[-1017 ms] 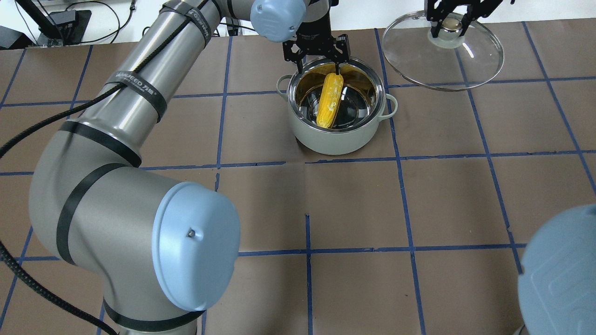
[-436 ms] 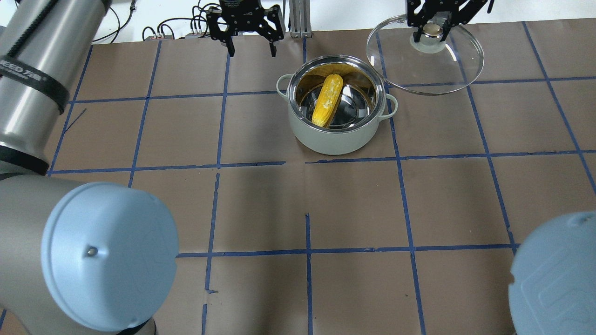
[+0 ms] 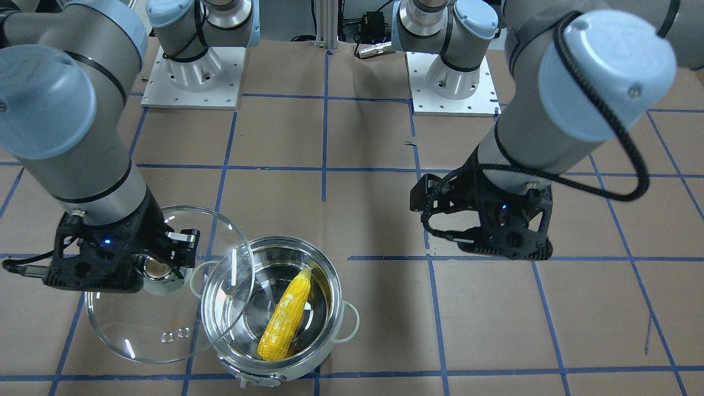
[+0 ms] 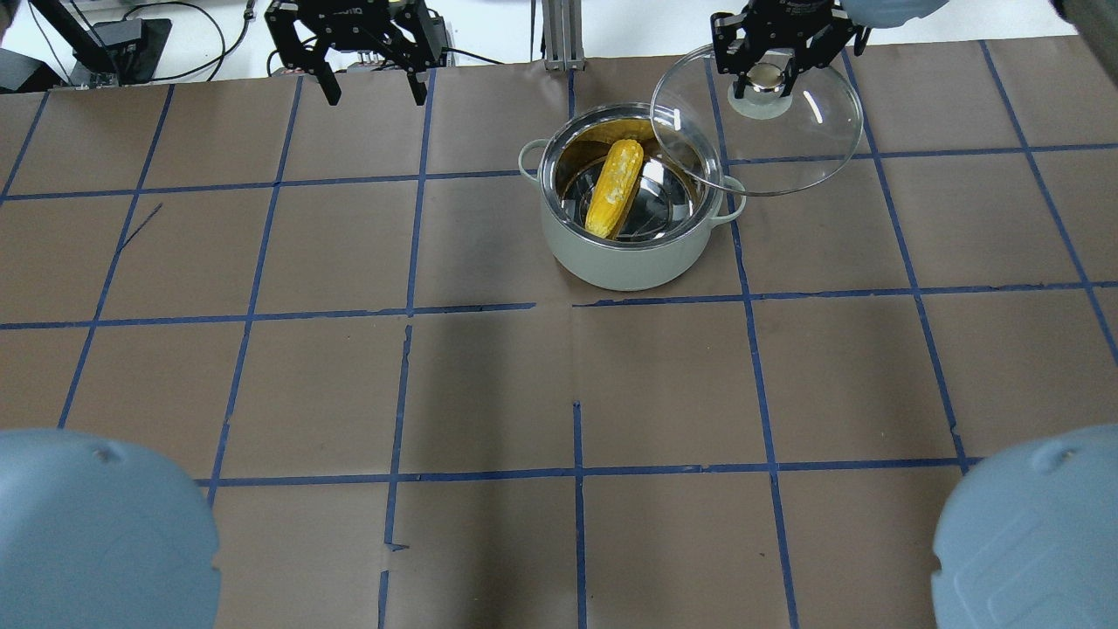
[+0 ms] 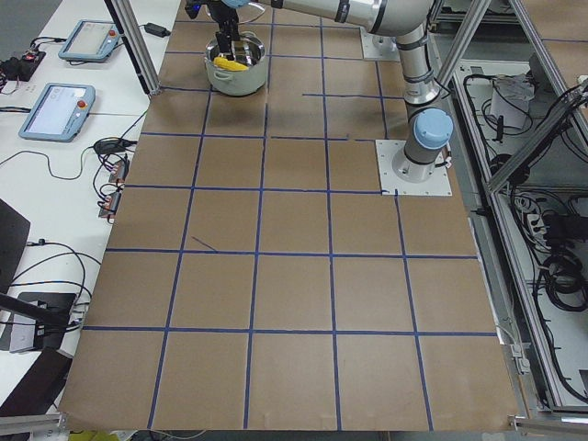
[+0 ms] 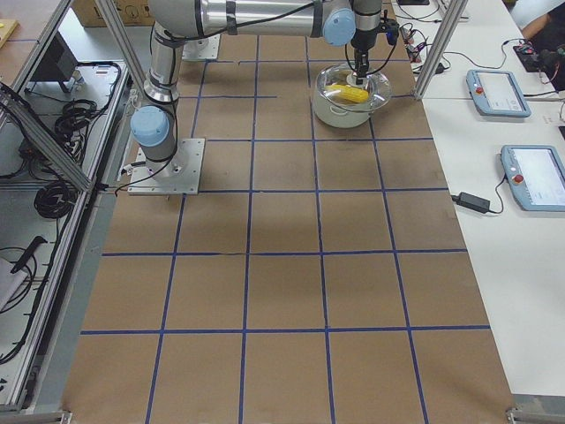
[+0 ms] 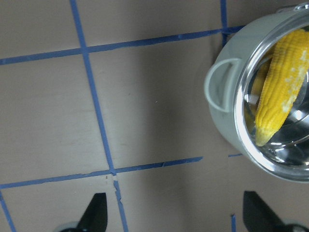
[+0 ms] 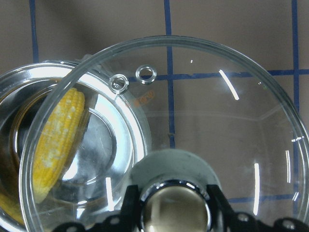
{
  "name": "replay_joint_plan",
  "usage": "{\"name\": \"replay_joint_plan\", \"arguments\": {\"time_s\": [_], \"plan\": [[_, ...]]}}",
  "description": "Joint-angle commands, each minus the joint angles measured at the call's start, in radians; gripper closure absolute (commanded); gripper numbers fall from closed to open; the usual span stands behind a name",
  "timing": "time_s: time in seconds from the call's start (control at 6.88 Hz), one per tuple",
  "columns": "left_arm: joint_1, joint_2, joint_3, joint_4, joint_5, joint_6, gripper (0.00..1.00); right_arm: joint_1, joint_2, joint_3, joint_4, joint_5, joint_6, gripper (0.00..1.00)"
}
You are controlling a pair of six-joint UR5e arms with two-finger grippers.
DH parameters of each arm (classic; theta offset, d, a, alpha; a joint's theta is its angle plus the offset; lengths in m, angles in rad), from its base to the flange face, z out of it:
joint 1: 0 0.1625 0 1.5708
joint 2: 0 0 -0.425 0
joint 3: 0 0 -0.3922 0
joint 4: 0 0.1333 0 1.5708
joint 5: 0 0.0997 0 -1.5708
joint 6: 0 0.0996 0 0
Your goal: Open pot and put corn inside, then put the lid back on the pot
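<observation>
The pot (image 4: 629, 262) stands at the table's far middle with no lid on it. It also shows in the front view (image 3: 333, 290) and the left wrist view (image 7: 223, 87). The corn (image 4: 614, 188) lies slanted inside it and shows in other views too (image 3: 286, 316) (image 7: 280, 96) (image 8: 58, 140). My right gripper (image 4: 766, 83) is shut on the knob of the glass lid (image 4: 786, 148) and holds it raised. The lid's edge overlaps the pot's right rim (image 8: 130, 121). My left gripper (image 4: 371, 87) is open and empty, left of the pot.
An aluminium post (image 4: 555, 35) and cables (image 4: 183, 26) sit past the table's far edge. The robot base plates (image 3: 190, 77) are at the near side. Teach pendants (image 6: 499, 93) lie on a side bench. Blue tape lines grid the brown table.
My left gripper has drawn back from over the pot and moved left, leaving the corn inside. My right gripper has carried the lid left until it overlaps the pot's rim.
</observation>
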Motion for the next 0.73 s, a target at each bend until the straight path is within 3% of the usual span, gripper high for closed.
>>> {"name": "replay_joint_plan", "arguments": {"time_s": [0.0,0.29,0.44,0.58], "plan": [[0.062,0.188,-0.202,0.004,0.000,0.048,0.00,0.072,0.001,0.071,-0.113,-0.010,0.107,0.92],[0.072,0.350,-0.396,0.114,0.001,0.043,0.00,0.089,0.001,0.089,-0.134,-0.007,0.146,0.92],[0.071,0.365,-0.427,0.145,0.007,0.024,0.00,0.104,0.010,0.095,-0.135,-0.007,0.154,0.92],[0.057,0.363,-0.429,0.147,0.103,-0.027,0.00,0.122,0.028,0.095,-0.152,-0.007,0.166,0.92]]}}
